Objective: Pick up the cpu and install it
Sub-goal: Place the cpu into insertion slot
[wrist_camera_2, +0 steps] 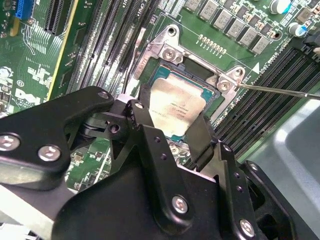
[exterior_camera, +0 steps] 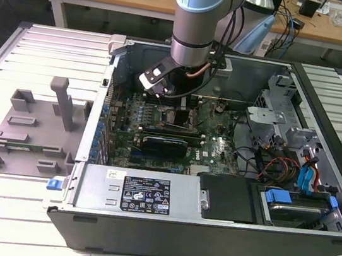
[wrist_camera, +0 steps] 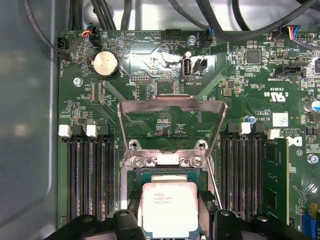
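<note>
The cpu (wrist_camera_2: 177, 102) (wrist_camera: 169, 207), a small square chip with a pale silvery top, sits level in or just over the motherboard socket. My gripper (wrist_camera_2: 170, 117) (wrist_camera: 170, 212) is shut on it, one black finger (wrist_camera_2: 137, 112) against each of two opposite edges. The socket's metal load plate (wrist_camera: 170, 107) stands flipped open beyond the chip. In the exterior view the arm reaches down into the open computer case (exterior_camera: 208, 225), with the gripper (exterior_camera: 177, 103) low over the green motherboard (exterior_camera: 219, 150).
Black memory slots (wrist_camera: 90, 170) run along both sides of the socket, with one module (wrist_camera: 276, 175) seated. Cables (wrist_camera: 150, 15) cross the case wall. A grey plastic tray (exterior_camera: 31, 127) lies at the exterior view's left of the case. The power supply (exterior_camera: 143, 191) and drive bay (exterior_camera: 294, 206) fill the case's front.
</note>
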`<control>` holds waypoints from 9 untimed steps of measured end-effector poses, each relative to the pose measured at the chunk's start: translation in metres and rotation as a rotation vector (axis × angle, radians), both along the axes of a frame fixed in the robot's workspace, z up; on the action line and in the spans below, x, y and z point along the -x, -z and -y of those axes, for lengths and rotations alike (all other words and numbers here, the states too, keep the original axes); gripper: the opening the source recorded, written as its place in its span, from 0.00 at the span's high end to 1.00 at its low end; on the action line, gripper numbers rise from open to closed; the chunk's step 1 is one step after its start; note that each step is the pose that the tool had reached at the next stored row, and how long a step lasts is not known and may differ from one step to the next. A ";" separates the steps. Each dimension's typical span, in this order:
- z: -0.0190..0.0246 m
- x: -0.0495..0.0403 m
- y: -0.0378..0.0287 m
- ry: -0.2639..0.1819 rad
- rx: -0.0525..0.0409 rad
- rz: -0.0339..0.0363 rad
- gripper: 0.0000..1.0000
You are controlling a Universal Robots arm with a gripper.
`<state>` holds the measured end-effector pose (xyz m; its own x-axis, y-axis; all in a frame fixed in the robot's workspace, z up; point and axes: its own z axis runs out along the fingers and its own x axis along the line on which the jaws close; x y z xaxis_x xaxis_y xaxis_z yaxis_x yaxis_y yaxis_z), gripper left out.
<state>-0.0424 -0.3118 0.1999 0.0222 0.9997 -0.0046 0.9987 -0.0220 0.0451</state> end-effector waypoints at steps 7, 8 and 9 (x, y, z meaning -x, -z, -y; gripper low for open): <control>-0.0001 -0.0002 0.0001 0.009 -0.0043 0.0001 0.47; 0.0000 -0.0002 0.0000 0.009 -0.0041 0.0001 0.47; 0.0000 -0.0002 0.0000 0.009 -0.0041 0.0000 0.47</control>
<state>-0.0422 -0.3118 0.1999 0.0315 0.9995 -0.0005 0.9985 -0.0314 0.0450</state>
